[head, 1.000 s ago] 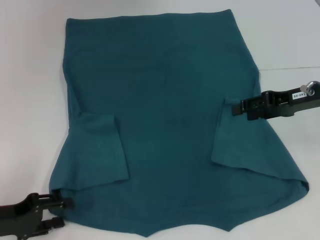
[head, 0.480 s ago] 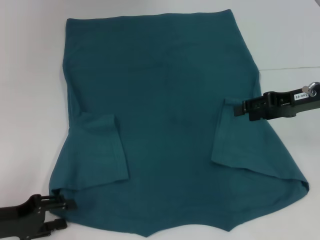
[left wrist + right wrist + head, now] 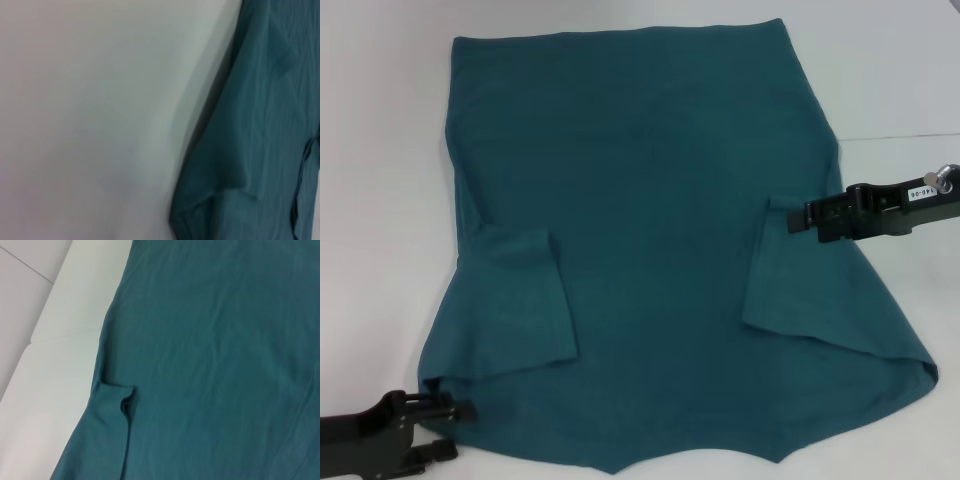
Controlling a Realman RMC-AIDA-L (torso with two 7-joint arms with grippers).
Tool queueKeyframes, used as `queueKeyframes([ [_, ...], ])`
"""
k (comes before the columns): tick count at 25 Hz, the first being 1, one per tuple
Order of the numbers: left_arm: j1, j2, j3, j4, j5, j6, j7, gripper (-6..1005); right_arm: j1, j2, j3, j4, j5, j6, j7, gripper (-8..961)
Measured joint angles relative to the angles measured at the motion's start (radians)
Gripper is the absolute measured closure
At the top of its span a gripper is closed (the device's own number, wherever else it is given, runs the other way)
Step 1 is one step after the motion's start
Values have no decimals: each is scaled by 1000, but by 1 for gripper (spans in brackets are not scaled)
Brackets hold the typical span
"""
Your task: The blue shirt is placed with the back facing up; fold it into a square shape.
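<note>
The blue shirt (image 3: 650, 200) lies flat on the white table, plain back up, hem at the far side. Both sleeves are folded inward onto the body, the left sleeve (image 3: 520, 300) and the right sleeve (image 3: 800, 290). My left gripper (image 3: 455, 430) is open at the shirt's near left corner, its upper finger (image 3: 445, 408) at the fabric edge. My right gripper (image 3: 792, 220) reaches in from the right, its tip at the far corner of the folded right sleeve. The left wrist view shows the shirt's edge (image 3: 260, 150). The right wrist view shows the shirt (image 3: 225, 365) and a small fold (image 3: 125, 405).
The white table (image 3: 380, 200) surrounds the shirt on the left, the right and the far side. A seam line (image 3: 900, 135) runs across the table at the right. The shirt's near edge reaches almost to the bottom of the head view.
My right gripper has stayed at the sleeve's corner. My left gripper has shifted slightly toward the shirt's corner. The shirt has not moved.
</note>
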Motion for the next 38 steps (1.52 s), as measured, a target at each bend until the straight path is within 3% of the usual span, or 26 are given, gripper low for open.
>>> queueKeyframes([
  [22, -10, -8, -14, 1, -72, -110, -7, 395, -2, 0, 17, 1, 0, -7, 0, 271],
  [38, 22, -6, -18, 13, -152, -63, 34, 425, -3, 0, 22, 1, 0, -11, 0, 271],
])
